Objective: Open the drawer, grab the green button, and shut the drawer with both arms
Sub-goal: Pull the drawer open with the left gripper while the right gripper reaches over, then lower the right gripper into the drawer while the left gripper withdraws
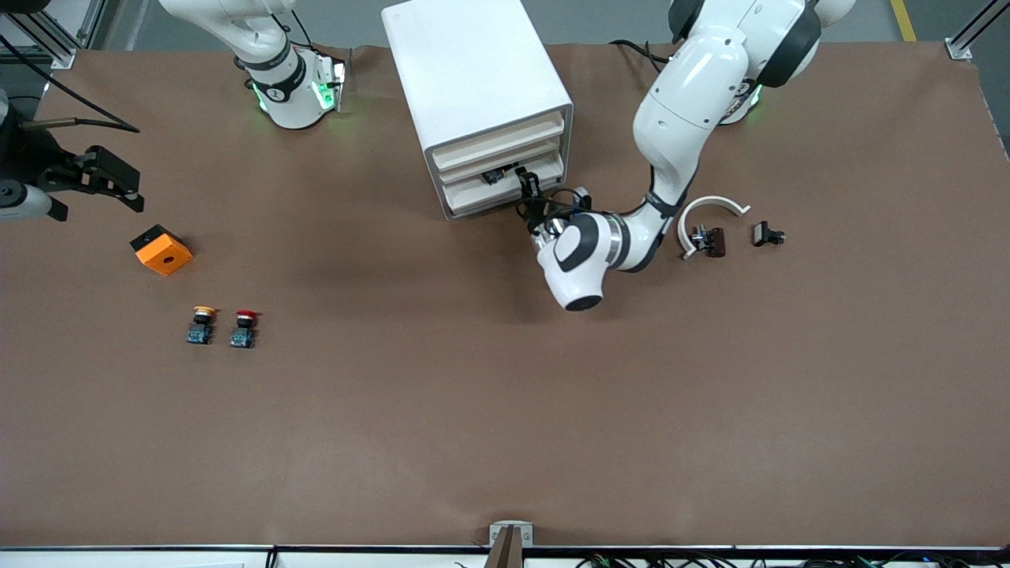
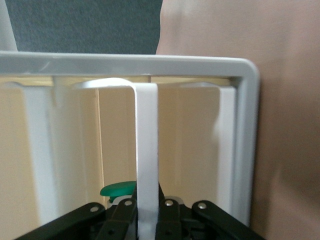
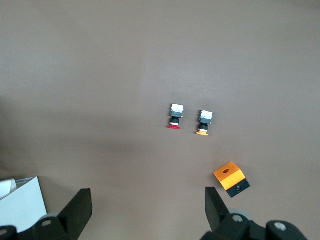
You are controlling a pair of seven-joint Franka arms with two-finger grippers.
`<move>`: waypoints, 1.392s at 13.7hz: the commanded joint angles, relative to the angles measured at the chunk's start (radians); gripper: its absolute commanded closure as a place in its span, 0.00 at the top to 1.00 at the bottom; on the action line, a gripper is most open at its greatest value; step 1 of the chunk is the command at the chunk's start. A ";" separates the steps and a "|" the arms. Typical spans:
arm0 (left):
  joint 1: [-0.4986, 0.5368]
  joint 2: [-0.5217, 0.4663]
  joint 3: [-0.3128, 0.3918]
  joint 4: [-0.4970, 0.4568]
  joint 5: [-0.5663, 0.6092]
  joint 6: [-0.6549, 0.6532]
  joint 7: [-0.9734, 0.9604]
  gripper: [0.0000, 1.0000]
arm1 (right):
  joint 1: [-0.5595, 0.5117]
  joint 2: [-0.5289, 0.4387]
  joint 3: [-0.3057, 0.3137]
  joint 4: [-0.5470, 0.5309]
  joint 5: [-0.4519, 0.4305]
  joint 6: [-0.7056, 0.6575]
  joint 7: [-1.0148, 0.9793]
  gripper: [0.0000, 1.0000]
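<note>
The white cabinet (image 1: 472, 87) stands between the arms' bases with its stacked cream drawers facing the front camera. My left gripper (image 1: 527, 188) is in front of the third drawer down (image 1: 467, 184), shut on that drawer's white front edge. In the left wrist view my left gripper (image 2: 147, 201) has the front edge pinched between both black fingers. The button's green cap (image 2: 118, 188) peeks out just beside those fingers at the drawer's front. My right gripper (image 1: 110, 183) waits open over the table at the right arm's end; the right wrist view shows nothing between the right gripper's (image 3: 147, 210) fingers.
An orange block (image 1: 161, 249) lies near the right gripper. A yellow-capped button (image 1: 201, 323) and a red-capped button (image 1: 244, 327) stand nearer the front camera. Toward the left arm's end lie a loose white arc (image 1: 712, 210) and two small dark parts (image 1: 710, 241) (image 1: 768, 234).
</note>
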 commanded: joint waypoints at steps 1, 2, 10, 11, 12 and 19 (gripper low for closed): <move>0.069 0.003 0.014 0.060 -0.002 0.003 -0.007 0.00 | 0.044 0.027 -0.001 0.026 -0.003 0.002 0.007 1.00; 0.089 0.004 0.015 0.075 -0.002 0.003 -0.007 0.00 | 0.063 0.033 -0.001 0.026 -0.001 0.019 0.012 1.00; 0.189 0.006 0.077 0.134 -0.014 0.041 0.080 0.48 | 0.190 0.086 -0.002 0.026 -0.007 0.054 0.266 1.00; 0.192 0.006 0.077 0.138 -0.014 0.043 0.086 0.83 | 0.202 0.094 -0.002 0.026 -0.007 0.057 0.351 1.00; 0.194 0.003 0.077 0.140 -0.014 0.041 0.087 1.00 | 0.221 0.108 -0.002 0.026 -0.009 0.065 0.445 1.00; 0.194 -0.010 0.156 0.220 -0.003 0.041 0.131 1.00 | 0.438 0.189 -0.001 0.024 -0.015 0.099 0.913 1.00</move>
